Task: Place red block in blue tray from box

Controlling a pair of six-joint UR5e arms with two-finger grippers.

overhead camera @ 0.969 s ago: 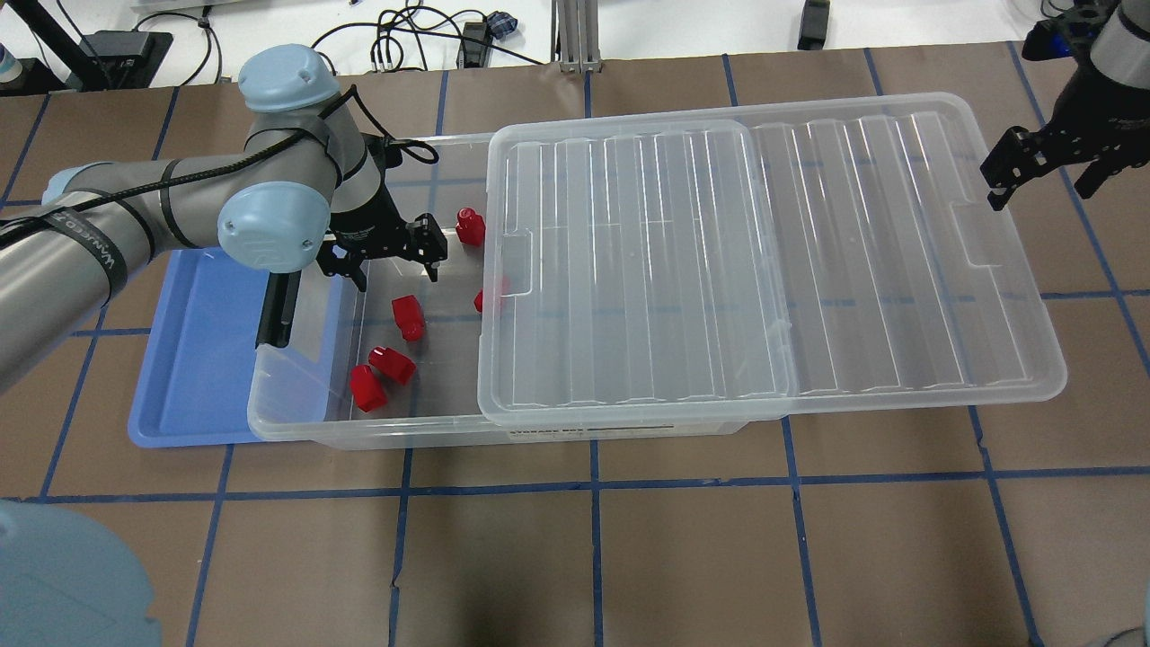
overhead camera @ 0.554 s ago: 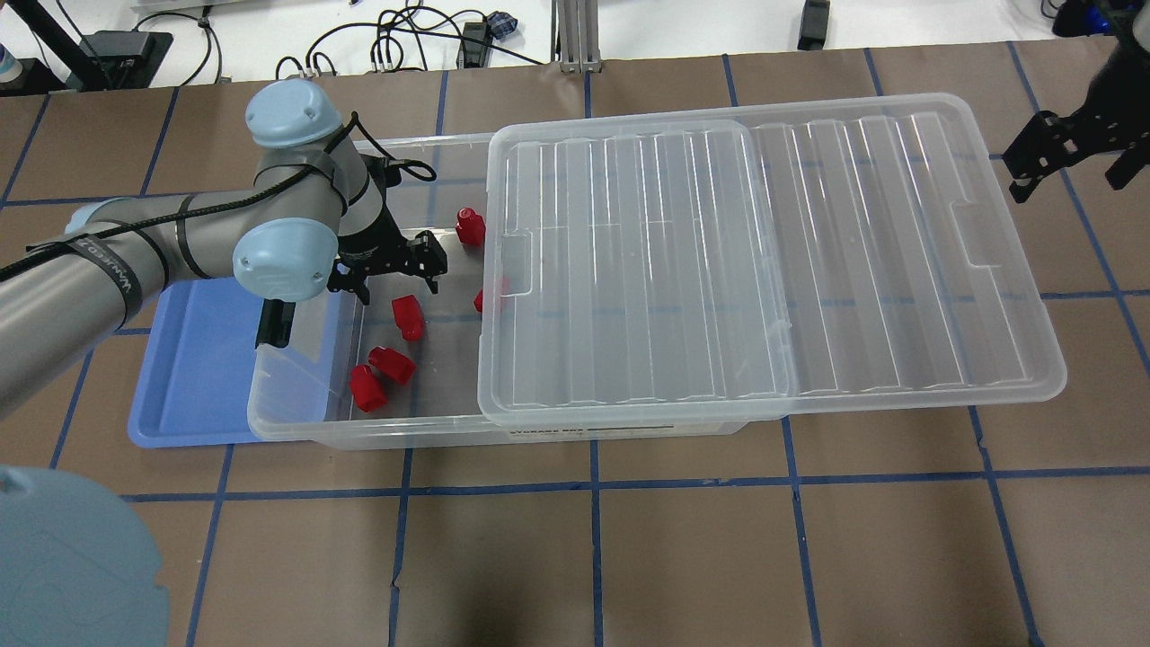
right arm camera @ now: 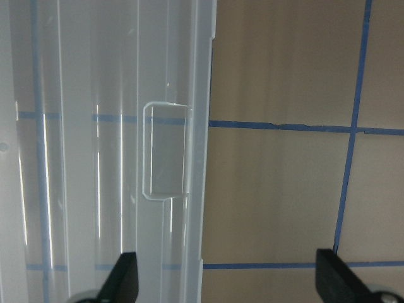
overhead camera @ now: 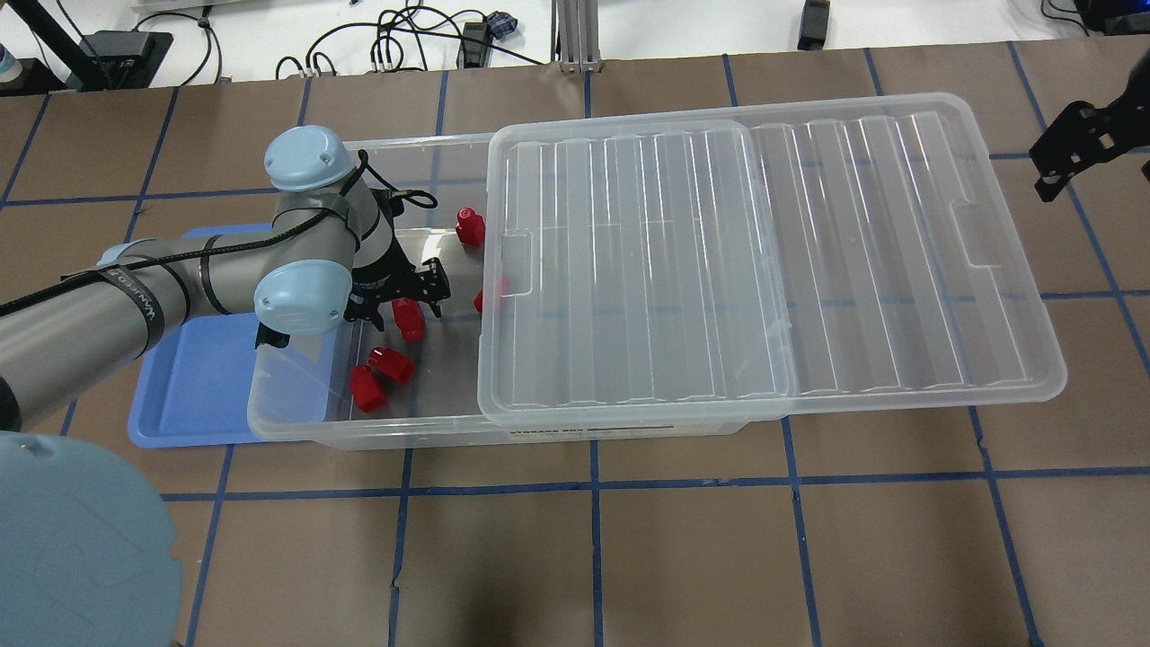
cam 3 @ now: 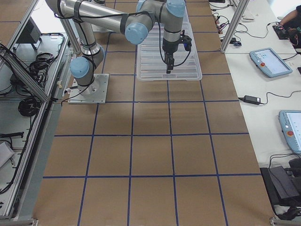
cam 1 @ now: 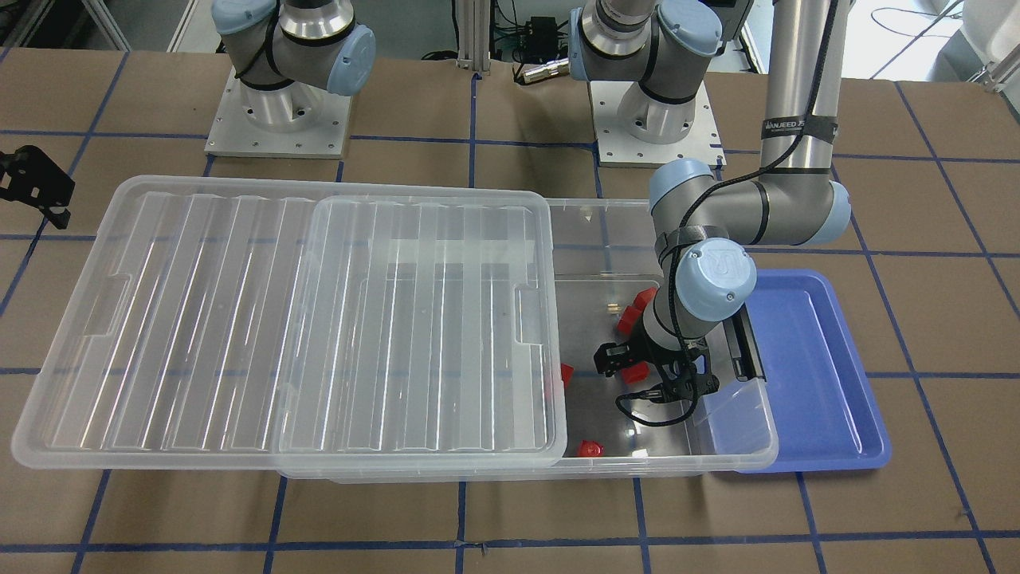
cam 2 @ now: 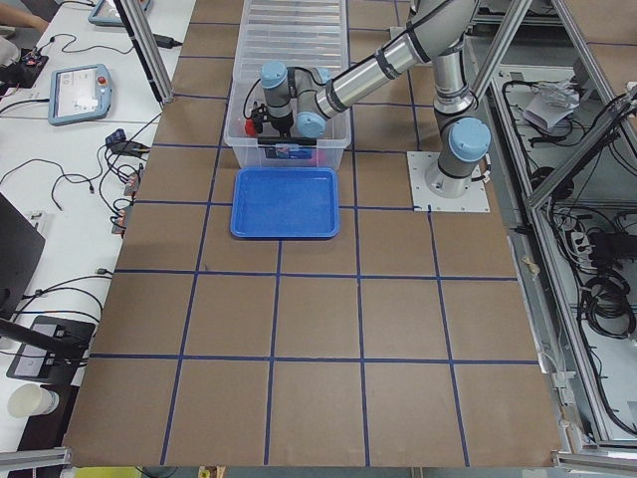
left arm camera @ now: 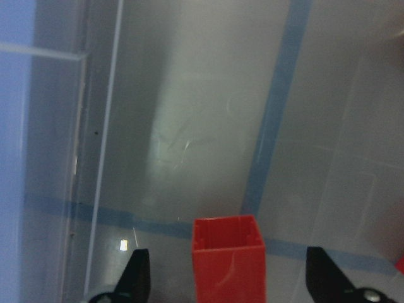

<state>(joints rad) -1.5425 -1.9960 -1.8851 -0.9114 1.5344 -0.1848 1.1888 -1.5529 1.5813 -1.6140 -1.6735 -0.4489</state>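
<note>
My left gripper (overhead camera: 396, 304) is open inside the uncovered end of the clear box (overhead camera: 296, 424). Its fingers straddle a red block (overhead camera: 409, 319) lying on the box floor. In the left wrist view the red block (left arm camera: 228, 260) sits between the two spread fingertips (left arm camera: 136, 278), with gaps on both sides. Several other red blocks (overhead camera: 379, 374) lie in the box. The blue tray (overhead camera: 193, 386) lies beside the box's open end, partly under its rim. My right gripper (overhead camera: 1092, 148) is open and empty, off the lid's far end.
The ribbed clear lid (overhead camera: 764, 252) is slid aside, covers most of the box and overhangs its right end. A black latch (overhead camera: 269, 334) sits on the box's short end by the tray. Cables lie past the table's far edge.
My left gripper has moved toward the near side of the box and come down around a red block. My right gripper has drawn further away to the right.
</note>
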